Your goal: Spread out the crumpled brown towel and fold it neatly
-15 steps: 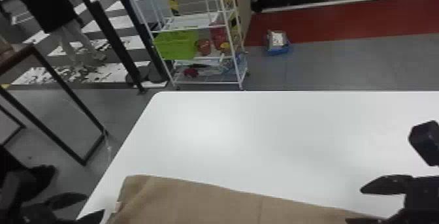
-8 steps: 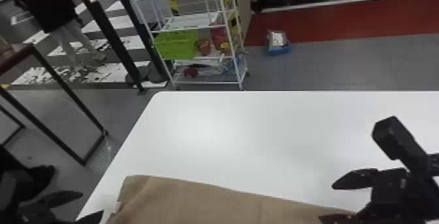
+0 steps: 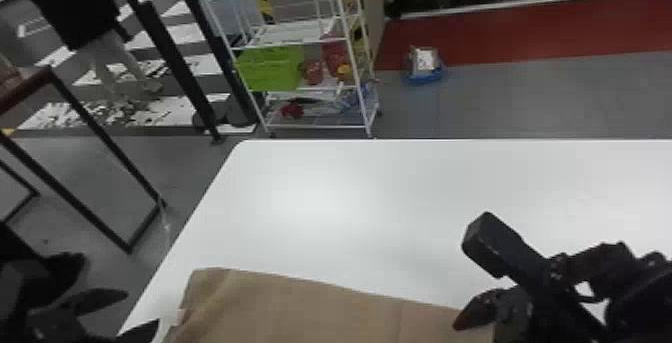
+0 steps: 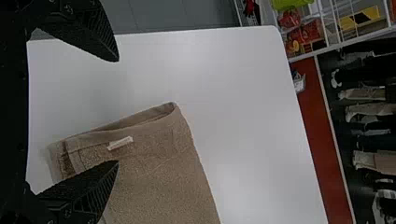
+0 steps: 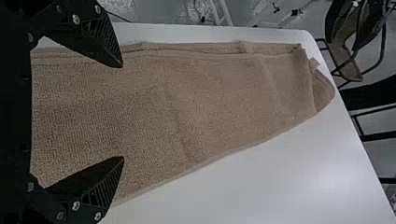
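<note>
In the head view, my left gripper (image 3: 115,314) is at the lower left, by the left end of the brown towel (image 3: 300,312). My right gripper (image 3: 475,322) is over the towel's right part. The left wrist view has the left gripper (image 4: 117,112) wide open above the table, one finger over the towel (image 4: 163,172) near a pale tag on its hemmed end. Seen from the right wrist, the right gripper (image 5: 123,112) stands open above the towel (image 5: 210,102), which lies as a long folded strip with slightly uneven layers at its far end.
The white table (image 3: 375,207) extends beyond the towel, with its left edge near my left gripper. Behind it on the floor stand a wire shelf (image 3: 295,42) with a green basket (image 3: 270,68) and a blue-bottomed package (image 3: 425,67). A dark-framed table (image 3: 90,167) is at the left.
My right arm has moved left across the table, bringing its gripper over the towel's right part. The left gripper has barely shifted, and the towel looks unchanged.
</note>
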